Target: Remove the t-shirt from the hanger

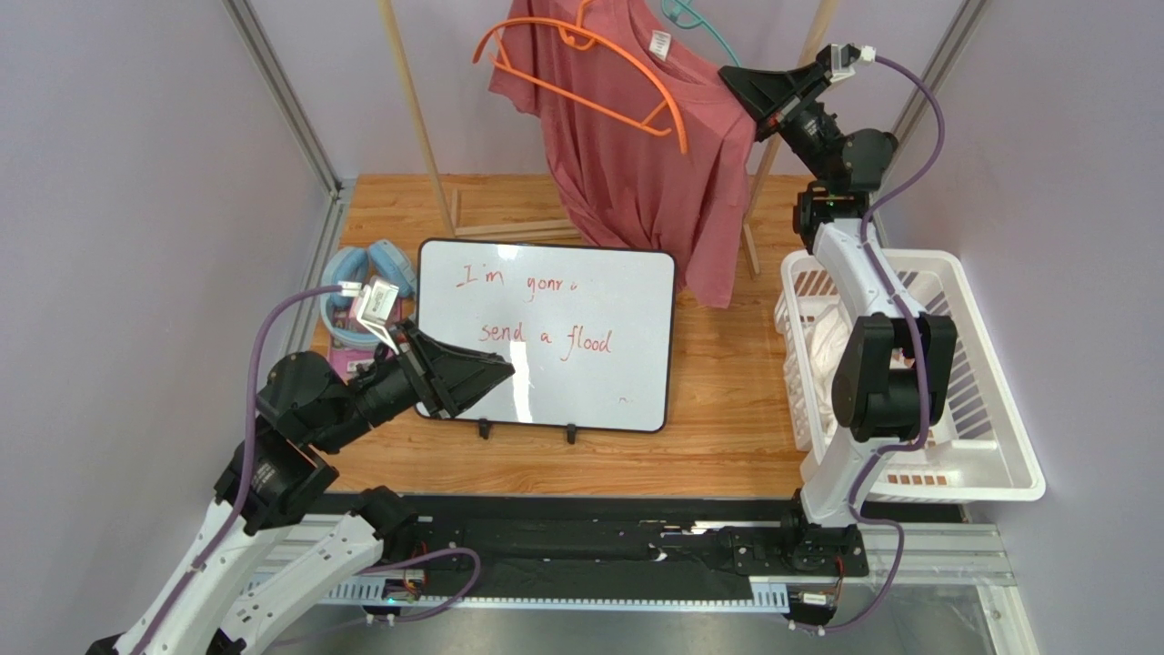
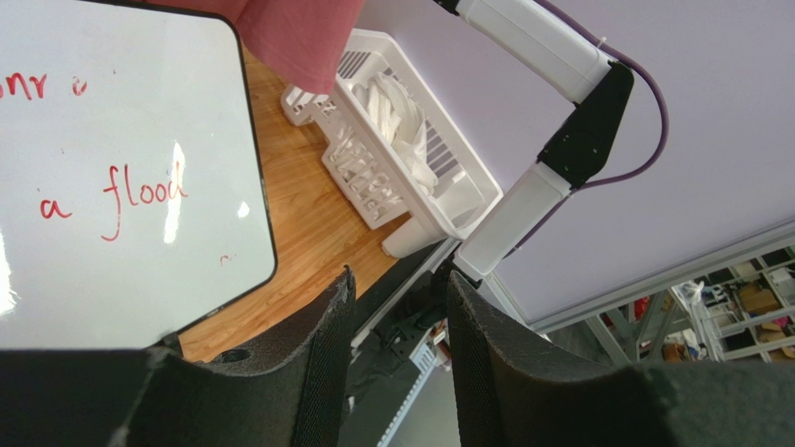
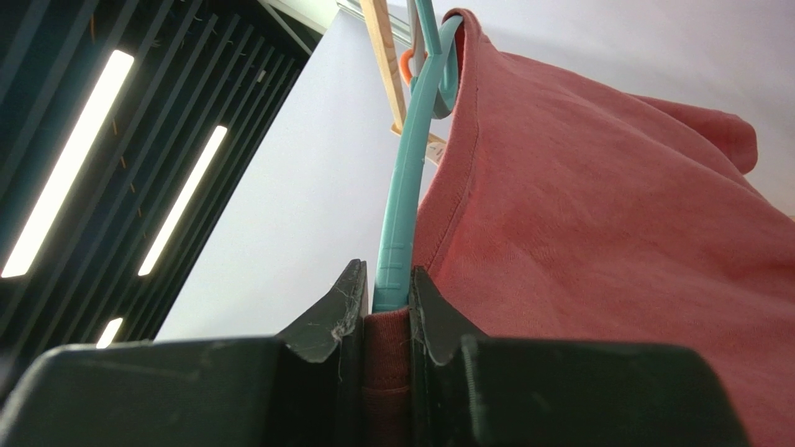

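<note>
- Top view: the red cotton t-shirt (image 1: pixel 642 150) hangs on a teal plastic hanger (image 1: pixel 690 21) at the wooden rack (image 1: pixel 410 96), with an orange plastic hanger (image 1: pixel 588 68) lying against it. The right gripper (image 1: pixel 735 85) meets its shoulder.
- Left wrist view: the left gripper (image 2: pixel 397 307) is spread and holds nothing, near the white dry-erase board (image 2: pixel 112 186).
- Right wrist view: the right gripper's jaws pinch a fold of the shirt's fabric at the teal hanger's arm.

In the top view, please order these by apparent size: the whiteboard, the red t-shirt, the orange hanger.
Whiteboard and t-shirt: they look about alike, and the shirt hangs nearer the camera, so I leave them unranked.
Orange hanger: clearly smallest.
</note>
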Motion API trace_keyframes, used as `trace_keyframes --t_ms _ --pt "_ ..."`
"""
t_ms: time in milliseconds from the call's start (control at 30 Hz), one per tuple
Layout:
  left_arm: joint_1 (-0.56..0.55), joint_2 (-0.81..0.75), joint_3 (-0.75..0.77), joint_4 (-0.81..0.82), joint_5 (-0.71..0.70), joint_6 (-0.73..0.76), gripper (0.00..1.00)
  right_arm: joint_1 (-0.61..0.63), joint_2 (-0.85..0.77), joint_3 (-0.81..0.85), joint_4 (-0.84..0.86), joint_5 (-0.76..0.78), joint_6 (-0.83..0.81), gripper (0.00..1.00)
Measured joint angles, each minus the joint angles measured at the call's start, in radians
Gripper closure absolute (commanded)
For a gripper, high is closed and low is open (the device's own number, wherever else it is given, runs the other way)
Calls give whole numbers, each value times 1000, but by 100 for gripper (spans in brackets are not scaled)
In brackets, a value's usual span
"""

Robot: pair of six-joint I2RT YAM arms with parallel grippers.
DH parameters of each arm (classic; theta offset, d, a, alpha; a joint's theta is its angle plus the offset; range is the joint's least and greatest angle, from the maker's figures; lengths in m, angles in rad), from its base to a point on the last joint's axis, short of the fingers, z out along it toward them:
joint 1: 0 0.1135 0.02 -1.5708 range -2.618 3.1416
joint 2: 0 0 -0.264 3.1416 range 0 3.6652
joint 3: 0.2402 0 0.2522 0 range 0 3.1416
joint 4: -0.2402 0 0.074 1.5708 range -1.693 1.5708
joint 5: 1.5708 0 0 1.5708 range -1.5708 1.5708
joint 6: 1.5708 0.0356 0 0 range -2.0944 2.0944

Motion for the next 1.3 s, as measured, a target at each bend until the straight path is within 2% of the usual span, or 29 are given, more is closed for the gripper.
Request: trace_keyframes --t_ms 500,1067,1300 --pt "0 -30 -25 0 3 -12 53 0 -1 10 3 -7 34 100" --pt "0 -42 -49 2 3 -15 53 0 -47 41 -154 -45 -201 100" --pt "0 -42 -57 10 3 -15 53 0 -47 63 -180 -56 -219 100"
